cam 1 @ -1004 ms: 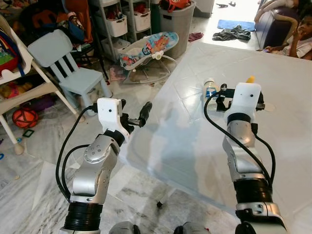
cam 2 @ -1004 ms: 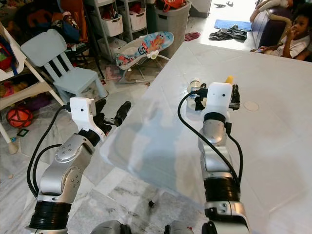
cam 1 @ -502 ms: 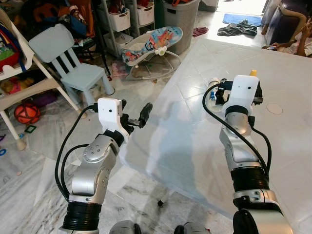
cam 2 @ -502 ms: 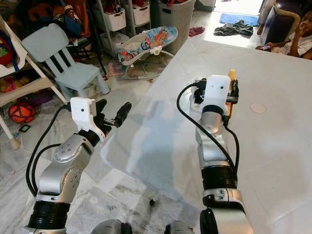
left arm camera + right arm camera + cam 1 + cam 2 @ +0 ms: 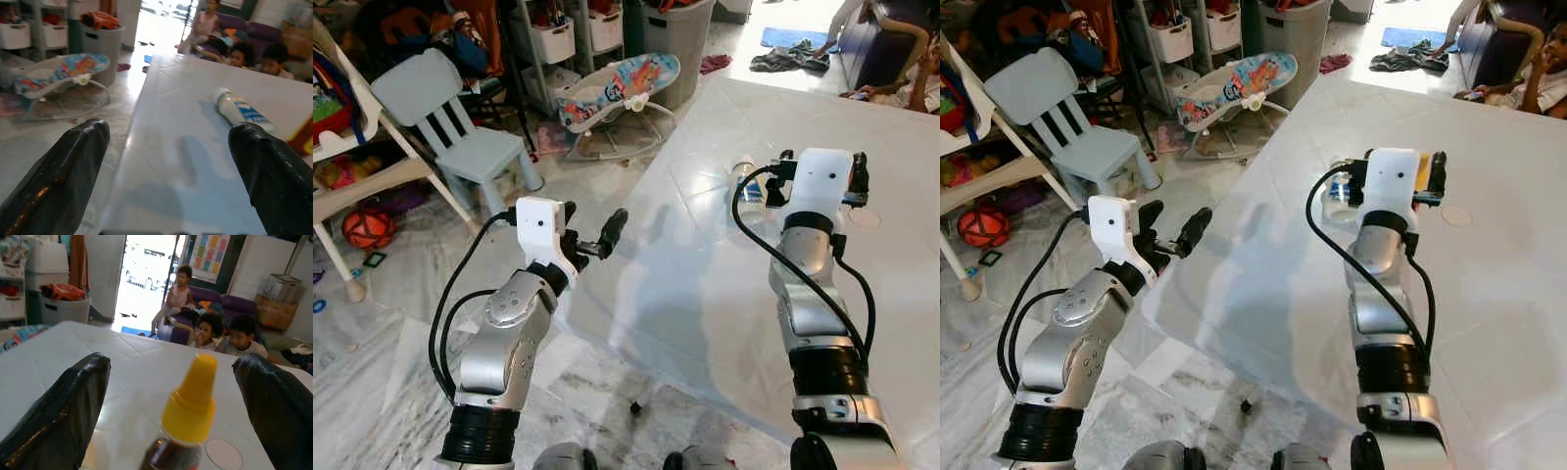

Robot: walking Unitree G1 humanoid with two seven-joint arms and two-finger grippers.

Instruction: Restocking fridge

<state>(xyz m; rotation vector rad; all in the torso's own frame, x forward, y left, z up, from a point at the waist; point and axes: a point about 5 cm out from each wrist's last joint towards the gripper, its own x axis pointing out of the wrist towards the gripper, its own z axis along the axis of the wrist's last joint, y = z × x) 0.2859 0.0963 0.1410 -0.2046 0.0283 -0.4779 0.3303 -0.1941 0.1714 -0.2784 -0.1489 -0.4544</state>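
- Bottle with a yellow cap (image 5: 188, 409): it stands upright on the white table (image 5: 705, 294), straight ahead of the right gripper (image 5: 171, 396) and between its two black fingers (image 5: 63, 416), which are spread wide and not touching it.
- White bottle with a blue label (image 5: 239, 110): it lies on its side on the table, near the yellow-capped one and towards the robot's left of it.
- Left gripper (image 5: 590, 235): it hovers at the table's near left edge, its jaws wide apart with nothing between them.
- Round disc (image 5: 1456, 215): it lies flat on the tabletop just to the right of the right gripper.
- Off the table's left edge stand a light blue chair (image 5: 450, 127), a patterned baby bouncer (image 5: 617, 88) and a grey bin (image 5: 675, 34).
- Several people (image 5: 215, 333) sit on a purple sofa (image 5: 215, 308) past the table's far end.
- The tabletop between the two arms is bare.
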